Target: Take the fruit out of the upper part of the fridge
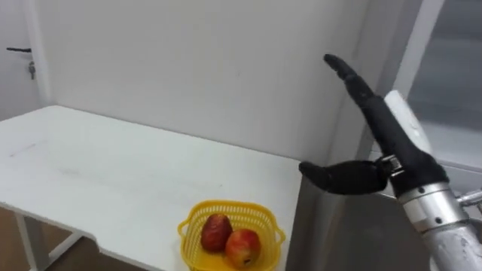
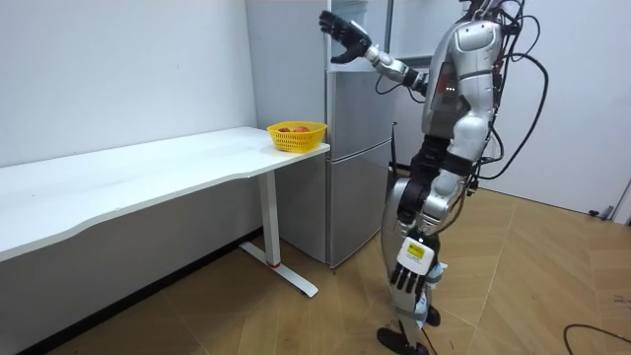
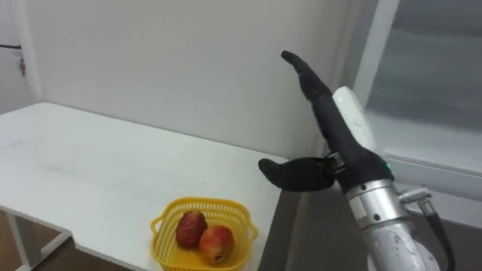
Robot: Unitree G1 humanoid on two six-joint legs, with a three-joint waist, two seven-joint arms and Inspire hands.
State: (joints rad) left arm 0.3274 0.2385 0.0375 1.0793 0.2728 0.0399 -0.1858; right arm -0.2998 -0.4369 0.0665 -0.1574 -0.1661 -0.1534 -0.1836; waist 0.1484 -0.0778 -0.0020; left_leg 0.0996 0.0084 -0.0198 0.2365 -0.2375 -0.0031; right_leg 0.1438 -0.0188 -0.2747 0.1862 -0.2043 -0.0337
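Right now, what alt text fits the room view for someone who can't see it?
A humanoid robot stands facing a silver fridge, its open right hand raised near the upper door and its left hand hanging by its leg. Beside the fridge, a yellow basket of red fruit sits on a long white table.

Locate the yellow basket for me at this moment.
In the eye views the yellow basket sits low and centre, at the white table's right end beside the fridge, below the raised right hand.

Two apples (image 1: 242, 247), one basket (image 1: 226, 205), one table (image 1: 113, 173)
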